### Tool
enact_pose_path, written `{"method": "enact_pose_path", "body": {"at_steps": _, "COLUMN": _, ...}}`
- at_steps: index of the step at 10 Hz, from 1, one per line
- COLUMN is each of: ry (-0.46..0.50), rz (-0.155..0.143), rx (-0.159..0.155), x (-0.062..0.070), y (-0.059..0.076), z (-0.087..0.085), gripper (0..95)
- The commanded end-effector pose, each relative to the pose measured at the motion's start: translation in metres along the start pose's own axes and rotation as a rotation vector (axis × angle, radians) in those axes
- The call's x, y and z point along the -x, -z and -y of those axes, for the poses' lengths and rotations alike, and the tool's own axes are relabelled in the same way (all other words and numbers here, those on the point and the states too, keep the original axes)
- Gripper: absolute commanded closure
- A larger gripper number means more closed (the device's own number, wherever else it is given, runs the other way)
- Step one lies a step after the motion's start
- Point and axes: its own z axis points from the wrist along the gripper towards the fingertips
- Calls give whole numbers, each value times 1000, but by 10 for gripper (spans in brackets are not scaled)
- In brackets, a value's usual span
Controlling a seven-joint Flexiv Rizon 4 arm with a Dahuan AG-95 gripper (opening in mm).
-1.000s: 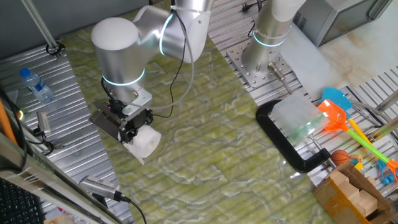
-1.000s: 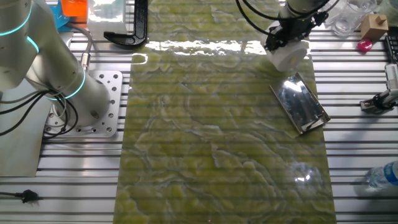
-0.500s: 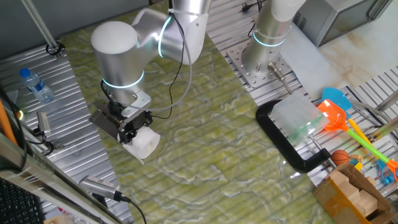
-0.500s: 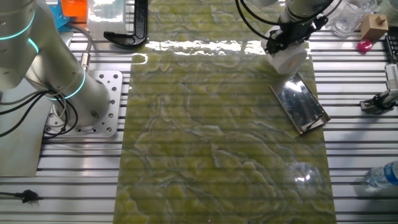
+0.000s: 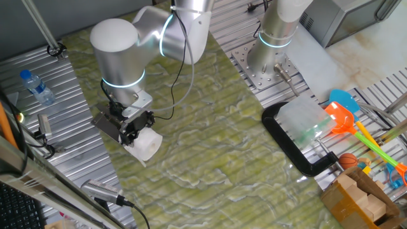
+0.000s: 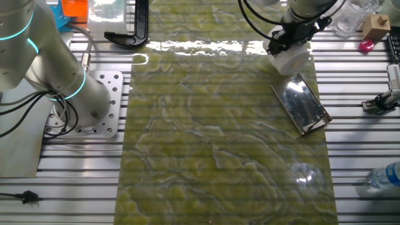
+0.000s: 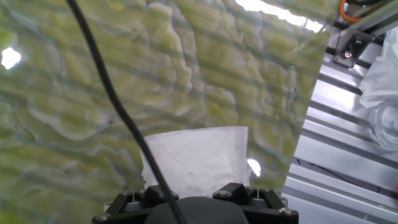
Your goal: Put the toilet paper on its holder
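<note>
The toilet paper (image 5: pixel 147 144) is a white roll held in my gripper (image 5: pixel 131 126), whose jaws are shut on it. In the other fixed view the roll (image 6: pixel 291 57) sits low over the far end of the holder (image 6: pixel 302 104), a shiny dark plate lying flat on the green mat, with my gripper (image 6: pixel 285 39) just above. In the one fixed view only the plate's left corner (image 5: pixel 103 124) shows behind the gripper. The hand view shows the roll (image 7: pixel 198 160) filling the space before the gripper (image 7: pixel 196 190). The rod is not clearly visible.
A clear water bottle (image 5: pixel 37 87) stands on the slatted table left of the mat; it also shows in the other fixed view (image 6: pixel 384 176). A black C-clamp (image 5: pixel 297 150) and toys (image 5: pixel 346 117) are at the right. A second arm's base (image 6: pixel 84 94) stands beside the mat.
The arm has shifted slightly, carrying the roll a little along the holder's end. The grip on the roll is unchanged.
</note>
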Motion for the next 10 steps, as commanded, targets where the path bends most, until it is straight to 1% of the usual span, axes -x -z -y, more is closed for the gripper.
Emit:
{"method": "enact_pose_path", "body": {"at_steps": 1, "ry": 3, "rz": -1, "rx": 4, "x": 0, "y": 0, "z": 3, "gripper": 950}}
{"method": "enact_pose_path", "body": {"at_steps": 6, "ry": 17, "rz": -7, "rx": 6, "x": -3, "y": -2, "z": 2, "gripper": 950}}
{"method": "enact_pose_path", "body": {"at_steps": 10, "ry": 13, "rz": 2, "rx": 1, "x": -7, "y": -8, "z": 0, "gripper": 950}}
